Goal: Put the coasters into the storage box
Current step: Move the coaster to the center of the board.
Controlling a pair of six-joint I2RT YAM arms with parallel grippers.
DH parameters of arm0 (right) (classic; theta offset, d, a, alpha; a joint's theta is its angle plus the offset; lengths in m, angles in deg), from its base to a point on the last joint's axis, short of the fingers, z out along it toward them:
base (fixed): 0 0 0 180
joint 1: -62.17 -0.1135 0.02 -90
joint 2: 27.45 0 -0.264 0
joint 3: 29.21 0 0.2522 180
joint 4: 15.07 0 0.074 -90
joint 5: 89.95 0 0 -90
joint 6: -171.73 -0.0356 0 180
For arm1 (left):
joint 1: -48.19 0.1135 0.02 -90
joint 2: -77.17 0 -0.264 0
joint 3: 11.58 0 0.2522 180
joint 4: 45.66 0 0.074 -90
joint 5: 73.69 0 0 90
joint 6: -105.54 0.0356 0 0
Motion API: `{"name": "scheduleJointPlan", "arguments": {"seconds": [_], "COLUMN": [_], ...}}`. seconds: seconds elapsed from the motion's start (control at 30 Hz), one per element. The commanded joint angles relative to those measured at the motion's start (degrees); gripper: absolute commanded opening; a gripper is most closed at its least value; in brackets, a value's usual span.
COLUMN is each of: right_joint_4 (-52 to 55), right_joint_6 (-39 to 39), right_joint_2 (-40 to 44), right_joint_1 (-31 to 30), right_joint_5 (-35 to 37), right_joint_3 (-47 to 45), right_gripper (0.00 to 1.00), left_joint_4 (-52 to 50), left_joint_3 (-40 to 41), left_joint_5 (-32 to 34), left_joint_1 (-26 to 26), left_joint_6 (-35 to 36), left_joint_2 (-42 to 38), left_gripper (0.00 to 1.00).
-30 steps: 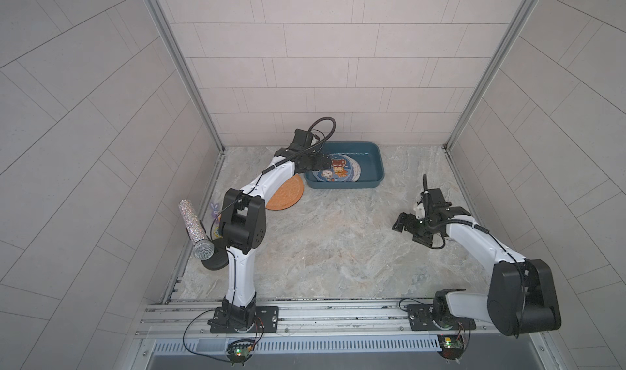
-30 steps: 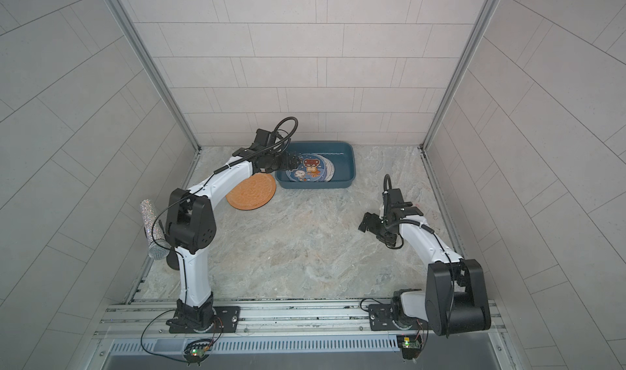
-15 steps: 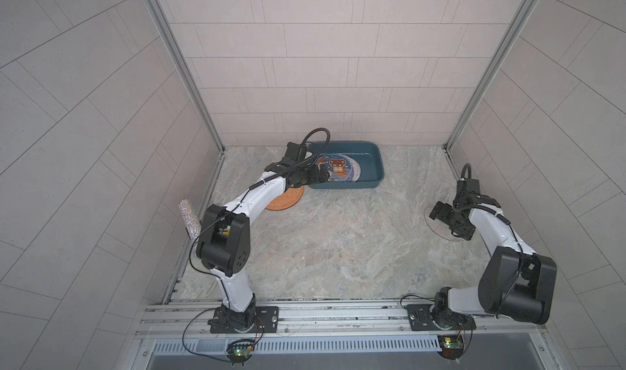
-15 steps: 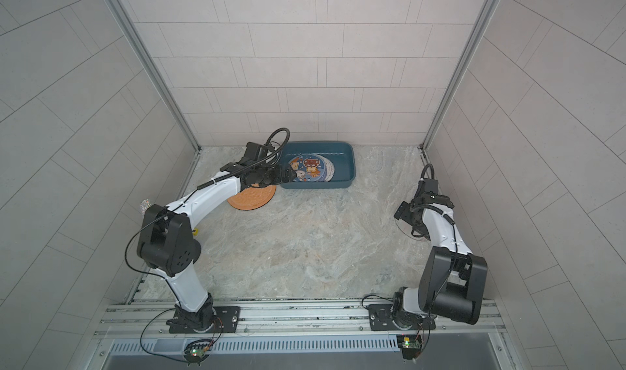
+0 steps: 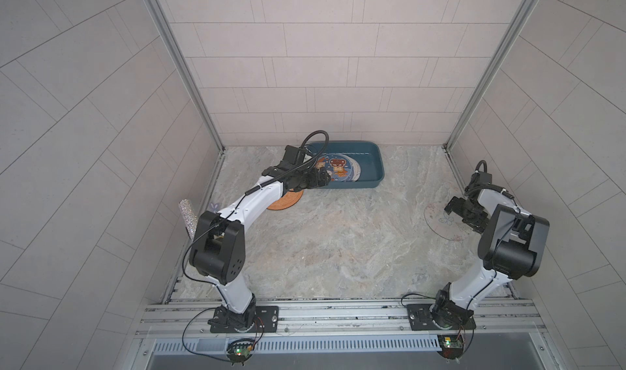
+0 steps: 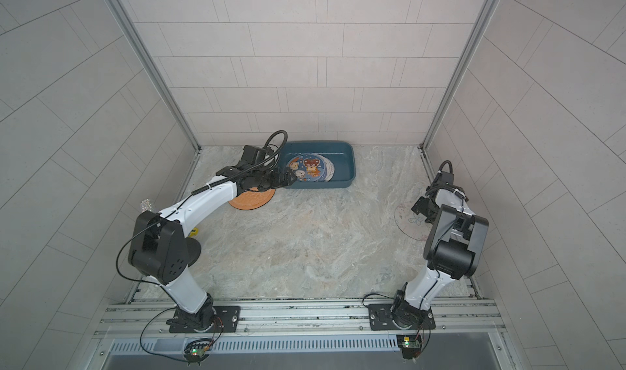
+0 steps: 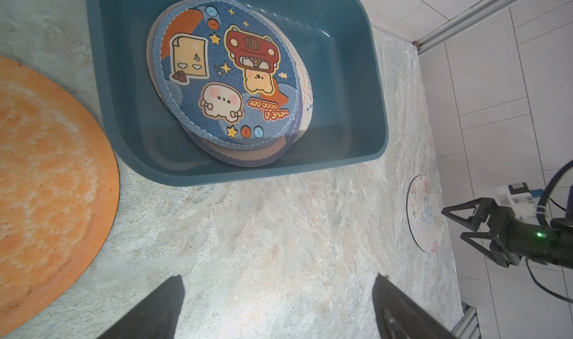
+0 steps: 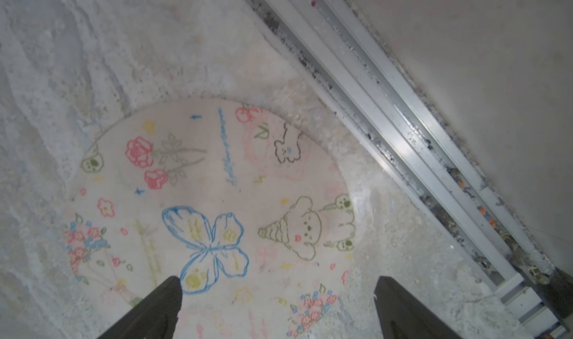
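Note:
The teal storage box [image 5: 371, 155] [image 6: 349, 163] [image 7: 356, 73] stands at the back and holds a stack of coasters. The top one is navy with cartoon animals [image 5: 338, 170] [image 6: 310, 169] [image 7: 226, 73]. An orange coaster [image 5: 286, 200] [image 6: 252, 199] [image 7: 46, 166] lies on the table left of the box. My left gripper [image 5: 321, 178] [image 6: 288, 178] [image 7: 279, 281] is open and empty, just in front of the box's near left corner. A pale coaster with a blue butterfly [image 5: 440, 221] [image 6: 408, 221] [image 8: 210, 204] lies near the right wall. My right gripper [image 5: 462, 216] [image 6: 421, 212] [image 8: 277, 281] hovers open over its edge.
A glittery cylinder [image 5: 188, 221] [image 6: 146, 205] and a small purple bunny figurine [image 5: 213, 206] stand by the left wall behind my left arm. An aluminium rail [image 8: 403, 120] runs along the right wall, close beside the pale coaster.
My right arm has swung from the middle of the table out to the right wall, above the pale coaster. My left gripper has drawn back from over the box to its near corner.

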Motion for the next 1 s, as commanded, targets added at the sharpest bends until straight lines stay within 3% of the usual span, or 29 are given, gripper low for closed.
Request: {"name": "scheduleJointPlan", "arguments": {"seconds": [0.0,0.57,0.97], "right_joint_4": [-0.54,-5.22,-3.81], "right_joint_6": [1.21,2.52,3.59], "right_joint_2": [-2.1,-10.91,-14.47], "right_joint_1": [2.29,5.2,2.52], "right_joint_5": [-1.06,-9.67,-16.99], "right_joint_3": [0.96,3.35,2.68], "right_gripper": [1.0,1.0,1.0], "left_joint_4": [0.56,0.47,0.21], "left_joint_3": [1.58,2.16,1.75], "left_joint_5": [-0.23,-0.28,-0.5], "left_joint_1": [-0.28,-0.28,-0.28], "left_joint_6": [0.04,0.26,0.08], "left_joint_2": [-2.0,-2.25,-2.15], "left_gripper": [1.0,1.0,1.0]}}
